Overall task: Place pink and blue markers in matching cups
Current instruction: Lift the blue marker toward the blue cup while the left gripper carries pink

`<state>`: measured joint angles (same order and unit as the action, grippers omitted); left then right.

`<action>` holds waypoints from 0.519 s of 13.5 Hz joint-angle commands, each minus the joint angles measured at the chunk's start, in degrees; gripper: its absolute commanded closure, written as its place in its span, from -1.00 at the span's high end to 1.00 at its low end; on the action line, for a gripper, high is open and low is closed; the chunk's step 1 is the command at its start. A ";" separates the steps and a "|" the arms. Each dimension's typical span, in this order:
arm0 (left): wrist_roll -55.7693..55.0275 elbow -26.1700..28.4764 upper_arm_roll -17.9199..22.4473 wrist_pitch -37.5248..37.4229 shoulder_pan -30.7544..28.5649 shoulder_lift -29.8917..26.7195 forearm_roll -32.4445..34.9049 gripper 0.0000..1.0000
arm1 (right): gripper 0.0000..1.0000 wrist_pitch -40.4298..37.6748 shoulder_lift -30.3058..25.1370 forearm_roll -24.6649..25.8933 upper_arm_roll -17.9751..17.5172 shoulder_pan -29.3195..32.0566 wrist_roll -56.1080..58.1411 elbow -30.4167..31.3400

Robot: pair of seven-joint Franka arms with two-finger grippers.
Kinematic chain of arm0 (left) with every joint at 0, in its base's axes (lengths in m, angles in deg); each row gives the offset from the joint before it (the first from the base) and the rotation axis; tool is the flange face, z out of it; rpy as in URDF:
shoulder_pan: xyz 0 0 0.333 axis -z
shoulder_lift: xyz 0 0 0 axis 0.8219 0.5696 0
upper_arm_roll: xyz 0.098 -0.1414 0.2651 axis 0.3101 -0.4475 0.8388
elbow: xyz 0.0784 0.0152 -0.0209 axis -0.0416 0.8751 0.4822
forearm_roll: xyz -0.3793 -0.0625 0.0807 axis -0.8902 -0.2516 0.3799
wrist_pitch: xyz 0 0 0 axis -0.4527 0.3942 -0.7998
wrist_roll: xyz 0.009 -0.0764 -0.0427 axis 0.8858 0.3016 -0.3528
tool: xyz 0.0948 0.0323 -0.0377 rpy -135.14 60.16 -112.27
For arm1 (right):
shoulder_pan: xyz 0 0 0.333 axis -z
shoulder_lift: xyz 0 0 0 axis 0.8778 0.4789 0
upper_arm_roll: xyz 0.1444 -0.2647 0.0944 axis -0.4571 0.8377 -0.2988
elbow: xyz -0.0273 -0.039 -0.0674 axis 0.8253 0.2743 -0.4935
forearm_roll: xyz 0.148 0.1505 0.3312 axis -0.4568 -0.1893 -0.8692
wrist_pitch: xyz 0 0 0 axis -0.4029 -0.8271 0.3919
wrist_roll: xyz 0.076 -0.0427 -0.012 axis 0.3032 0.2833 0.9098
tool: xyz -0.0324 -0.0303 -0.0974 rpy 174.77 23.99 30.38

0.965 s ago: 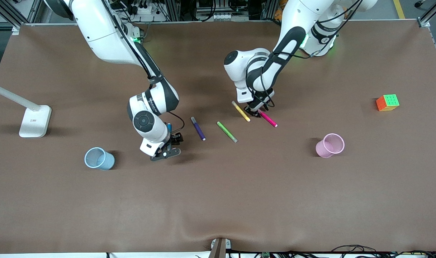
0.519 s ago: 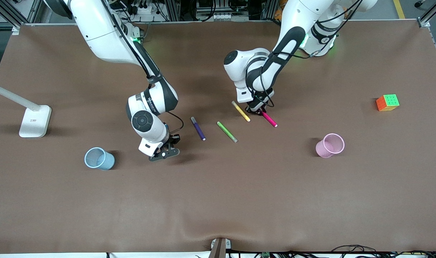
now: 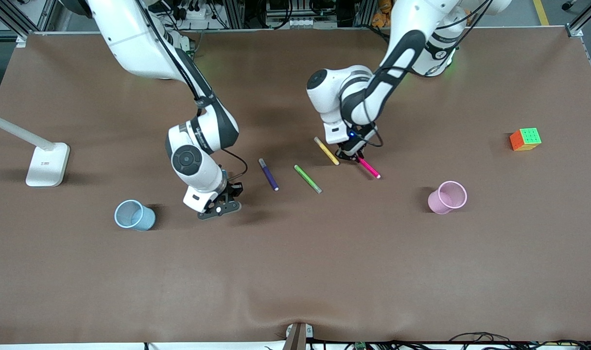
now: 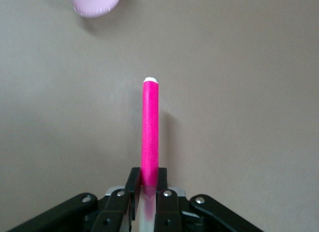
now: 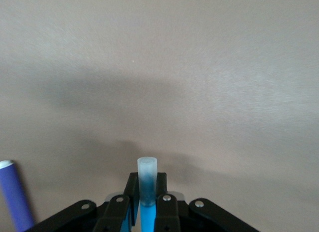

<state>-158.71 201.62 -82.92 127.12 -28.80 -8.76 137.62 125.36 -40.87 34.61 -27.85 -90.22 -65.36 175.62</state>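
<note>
You had the left gripper (image 3: pixel 357 156) clenched on the pink marker (image 3: pixel 369 167), over the table's middle just beside the yellow pen (image 3: pixel 326 150). The marker's long axis ran slantwise from the jaws down toward the front camera and the left arm's end of the table, pale tip leading. In the left wrist view the pink marker (image 4: pixel 150 132) stuck straight out between the fingers (image 4: pixel 132 192), with the pink cup (image 4: pixel 93 2) ahead of its tip. That pink cup (image 3: pixel 447 197) stood upright, nearer the camera than the marker and well apart from it, with open brown table (image 3: pixel 295 272) between them.

Your right gripper (image 3: pixel 221 206) was shut on the blue marker (image 5: pixel 146 189), low over the table between the blue cup (image 3: pixel 134 215) and the purple pen (image 3: pixel 268 174). In the right wrist view its greyish end poked out past the fingers (image 5: pixel 130 194), long axis in line with them; in the front view the arm hid the marker. The blue cup stood upright near the gripper, toward the right arm's end, with a bare strip between

The green pen (image 3: pixel 307 178) lay between the purple and yellow pens, all three slanted alike. A colour cube (image 3: pixel 525 139) sat near the left arm's table edge, a white lamp base (image 3: pixel 47 164) near the right arm's edge
</note>
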 commanded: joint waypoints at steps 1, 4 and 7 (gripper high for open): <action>7.55 -0.13 -0.42 0.08 -3.09 -4.88 -5.70 -1.00 | -1.00 -3.23 -3.71 -1.09 -0.56 1.24 2.80 -0.14; 17.13 -0.05 -0.42 0.08 -7.13 -10.50 -11.50 -1.00 | -1.00 -2.36 -3.36 -1.09 -0.56 0.97 7.74 -4.52; 30.04 -0.23 -0.42 -0.01 -11.61 -15.33 -19.15 -1.00 | -1.00 -2.18 -4.49 -1.09 -0.39 1.84 12.11 -7.69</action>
<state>-135.53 200.31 -82.89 127.11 -38.10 -19.92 122.59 123.69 -44.28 34.61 -27.86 -89.68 -57.34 169.71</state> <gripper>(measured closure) 0.837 0.833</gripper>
